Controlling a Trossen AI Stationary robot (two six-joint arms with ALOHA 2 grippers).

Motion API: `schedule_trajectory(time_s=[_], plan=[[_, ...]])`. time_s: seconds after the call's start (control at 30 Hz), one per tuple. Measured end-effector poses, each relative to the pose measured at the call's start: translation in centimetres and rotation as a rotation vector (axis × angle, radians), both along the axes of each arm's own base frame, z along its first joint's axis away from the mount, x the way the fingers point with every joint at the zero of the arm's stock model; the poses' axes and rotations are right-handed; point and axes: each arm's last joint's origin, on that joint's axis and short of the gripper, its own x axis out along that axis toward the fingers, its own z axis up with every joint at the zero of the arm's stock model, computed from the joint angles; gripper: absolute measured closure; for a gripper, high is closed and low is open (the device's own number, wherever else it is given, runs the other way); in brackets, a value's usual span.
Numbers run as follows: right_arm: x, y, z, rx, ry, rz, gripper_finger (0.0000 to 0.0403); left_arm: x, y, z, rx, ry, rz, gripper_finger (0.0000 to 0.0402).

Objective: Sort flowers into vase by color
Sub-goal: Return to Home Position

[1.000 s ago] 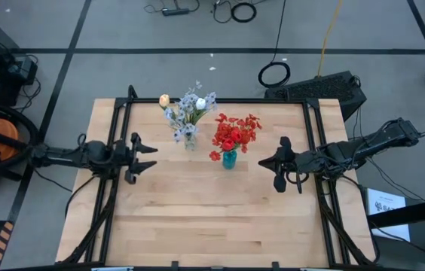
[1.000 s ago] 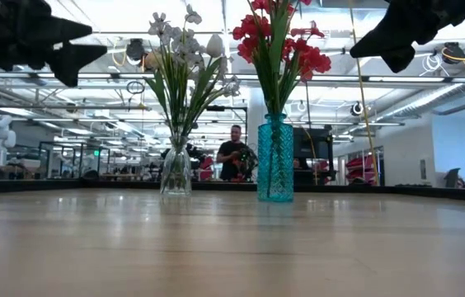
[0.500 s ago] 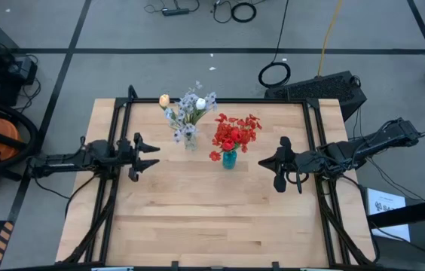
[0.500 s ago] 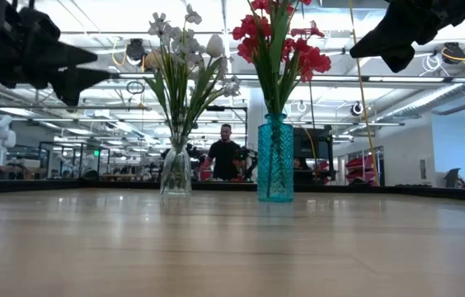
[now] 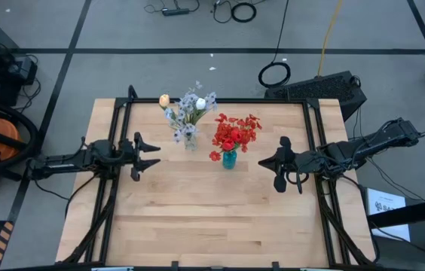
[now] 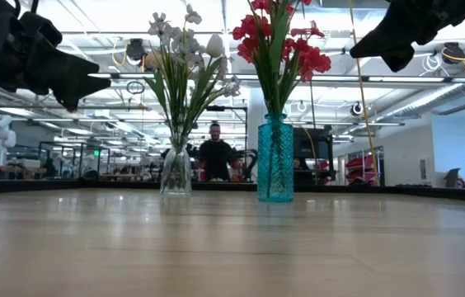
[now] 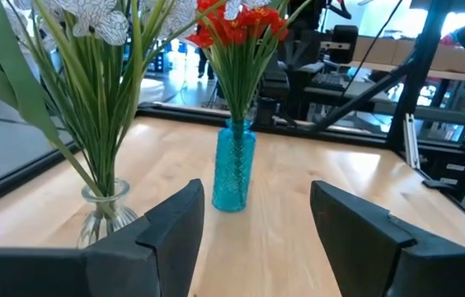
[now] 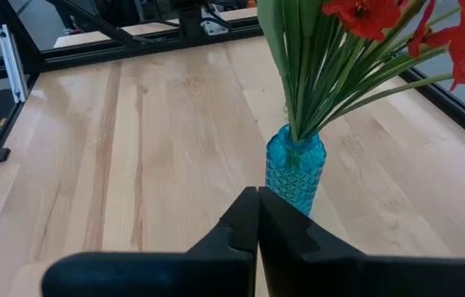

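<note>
Red flowers (image 5: 235, 134) in teal vase (image 5: 229, 159), pale flowers (image 5: 190, 105) in glass vase (image 5: 190, 141). Left claw (image 5: 152, 156) spread, empty; right claw (image 5: 264, 161) pinched closed, empty. Might topple a top-heavy vase if swung inward.

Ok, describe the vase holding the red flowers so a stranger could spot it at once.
On the wooden table, two vases stand side by side between the arms. Yours is the teal vase nearer the right arm, patterned glass with red flowers; the clear vase beside it holds pale flowers.
</note>
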Motion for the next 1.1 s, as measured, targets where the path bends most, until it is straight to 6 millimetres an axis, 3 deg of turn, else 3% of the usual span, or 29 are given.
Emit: schedule_trajectory(time_s=[0.5, 0.8, 1.1], plan=[[-0.3, 0.0, -0.8, -0.096, 0.074, 0.074, 0.0402, 0.0, 0.0, 0.0, 0.0, 0.002, -0.005, 0.0174], [-0.6, 0.0, -6.2, 0.006, -0.1, 0.154, 0.0402, 0.0, 0.0, 0.0, 0.0, 0.003, -0.005, 0.0174], [-1.5, -1.8, -9.4, 0.062, -0.202, 0.189, 0.0403, 0.0, 0.0, 0.0, 0.001, -0.005, -0.005, 0.0174]])
